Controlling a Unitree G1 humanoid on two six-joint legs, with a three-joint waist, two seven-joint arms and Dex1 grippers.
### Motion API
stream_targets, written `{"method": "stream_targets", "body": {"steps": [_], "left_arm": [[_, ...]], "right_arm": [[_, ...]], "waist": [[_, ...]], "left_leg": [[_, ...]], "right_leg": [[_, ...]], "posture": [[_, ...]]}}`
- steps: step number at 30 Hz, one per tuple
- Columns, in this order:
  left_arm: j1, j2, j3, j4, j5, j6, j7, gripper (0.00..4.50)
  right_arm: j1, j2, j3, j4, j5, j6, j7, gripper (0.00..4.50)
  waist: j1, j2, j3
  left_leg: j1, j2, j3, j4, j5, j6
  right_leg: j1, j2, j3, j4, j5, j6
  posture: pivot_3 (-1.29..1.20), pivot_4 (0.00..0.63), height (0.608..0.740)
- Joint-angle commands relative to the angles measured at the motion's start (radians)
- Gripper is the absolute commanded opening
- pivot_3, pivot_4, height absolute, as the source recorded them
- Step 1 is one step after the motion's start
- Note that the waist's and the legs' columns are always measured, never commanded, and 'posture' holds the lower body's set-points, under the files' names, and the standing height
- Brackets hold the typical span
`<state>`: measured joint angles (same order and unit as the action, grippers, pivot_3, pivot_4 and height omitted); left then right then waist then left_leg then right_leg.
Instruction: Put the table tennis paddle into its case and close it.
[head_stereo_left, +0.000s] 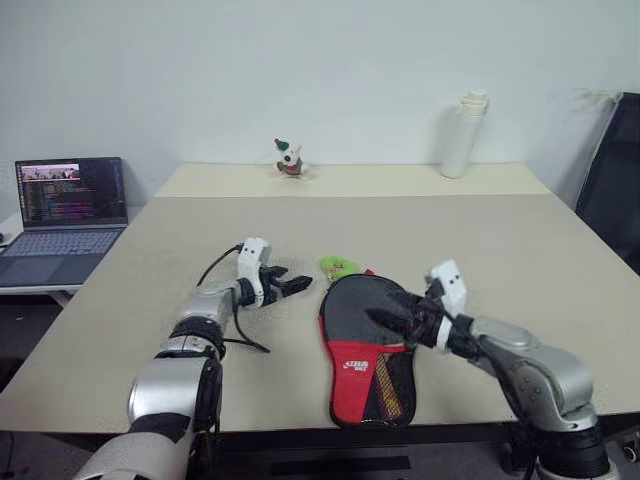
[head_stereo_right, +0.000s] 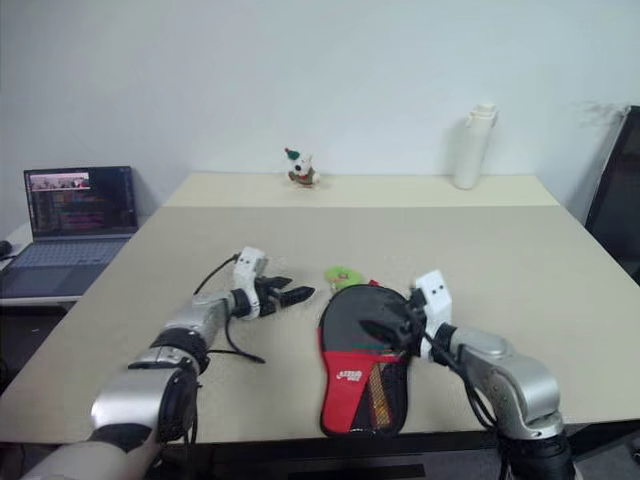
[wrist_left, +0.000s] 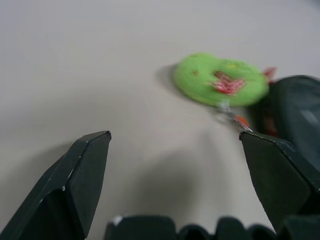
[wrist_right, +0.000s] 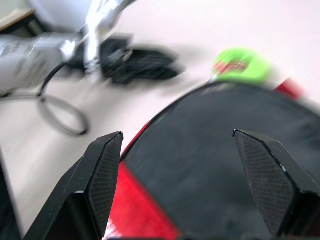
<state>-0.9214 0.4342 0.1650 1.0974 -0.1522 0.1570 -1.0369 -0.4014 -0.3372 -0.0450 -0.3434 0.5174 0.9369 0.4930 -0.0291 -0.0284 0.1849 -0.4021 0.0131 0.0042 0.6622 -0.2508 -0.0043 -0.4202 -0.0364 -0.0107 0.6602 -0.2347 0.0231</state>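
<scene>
A: From the head camera, where is the case?
B: The case (head_stereo_left: 368, 350) lies flat on the beige table (head_stereo_left: 480, 230) near the front edge, black rounded part away from the robot, red panel and mesh toward it. A small green tag (head_stereo_left: 338, 266) sits just past its far edge.
A: And the paddle?
B: I cannot tell the table tennis paddle apart from the case (only dark fabric shows).
A: The arms?
B: The left gripper (head_stereo_left: 297, 284) hovers beside the case, apart from it, fingers spread and empty. The right gripper (head_stereo_left: 392, 310) hangs over the black rounded part, fingers apart; whether they touch the fabric I cannot tell.
A: Left wrist view?
B: Two black fingers (wrist_left: 75, 180) stand wide with bare table between them; the green tag and the case's dark edge (wrist_left: 295, 110) lie ahead.
A: Right wrist view?
B: Its fingers (wrist_right: 100, 180) are spread over the black and red fabric, with the left gripper (wrist_right: 150, 65) beyond.
A: Background?
B: A laptop (head_stereo_left: 68, 210), a white bottle (head_stereo_left: 464, 135) and a small figurine (head_stereo_left: 290, 159).
</scene>
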Motion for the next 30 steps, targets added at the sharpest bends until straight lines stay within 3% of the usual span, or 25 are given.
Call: {"method": "stream_targets", "body": {"steps": [1,5,11,21,24,30], "left_arm": [[0.116,0.048,0.021,-0.279,-0.099,0.128,-0.106,4.49],[0.259,0.084,0.015,-0.567,-0.173,0.268,-0.107,4.49],[0.352,0.119,-0.002,-0.832,-0.241,0.388,-0.092,4.49],[0.366,0.134,-0.026,-0.967,-0.291,0.456,-0.066,4.49],[0.361,0.136,-0.035,-0.966,-0.295,0.456,-0.060,4.50],[0.358,0.134,-0.050,-0.963,-0.301,0.451,-0.053,4.50]], "right_arm": [[-0.052,-0.006,-0.019,0.157,-0.070,-0.113,-0.028,3.85],[-0.148,0.012,-0.007,0.415,-0.152,-0.253,-0.043,3.85],[-0.344,0.066,-0.005,0.823,-0.214,-0.414,-0.007,3.85],[-0.445,0.089,0.020,1.106,-0.264,-0.508,0.107,3.85],[-0.450,0.100,0.039,1.112,-0.271,-0.513,0.174,3.26],[-0.441,0.114,0.053,1.087,-0.275,-0.517,0.230,1.15]], "waist": [[-0.001,0.000,0.000],[-0.001,0.000,0.000],[-0.002,0.000,0.000],[-0.002,0.000,0.000],[-0.004,0.000,0.000],[-0.009,0.000,0.000]], "left_leg": [[0.000,0.000,0.000,0.000,0.000,0.000],[0.000,0.000,0.001,0.000,0.000,0.000],[0.001,0.000,0.001,0.001,0.000,0.000],[0.002,0.000,0.001,0.000,0.000,0.000],[0.003,0.001,0.001,0.000,0.000,0.000],[0.002,0.002,0.001,0.000,0.000,0.000]], "right_leg": [[0.000,0.000,0.000,0.000,0.000,0.000],[0.000,-0.001,0.001,0.001,0.000,0.000],[0.000,-0.001,0.002,0.002,0.000,-0.001],[0.001,-0.001,0.002,0.002,0.000,-0.001],[0.001,-0.001,0.002,0.003,0.000,-0.001],[0.000,0.000,0.002,0.003,0.000,-0.001]], "posture": [[0.00,0.150,0.740],[0.00,0.150,0.740],[0.00,0.150,0.740],[0.00,0.150,0.740],[0.00,0.150,0.740],[0.00,0.150,0.740]]}}
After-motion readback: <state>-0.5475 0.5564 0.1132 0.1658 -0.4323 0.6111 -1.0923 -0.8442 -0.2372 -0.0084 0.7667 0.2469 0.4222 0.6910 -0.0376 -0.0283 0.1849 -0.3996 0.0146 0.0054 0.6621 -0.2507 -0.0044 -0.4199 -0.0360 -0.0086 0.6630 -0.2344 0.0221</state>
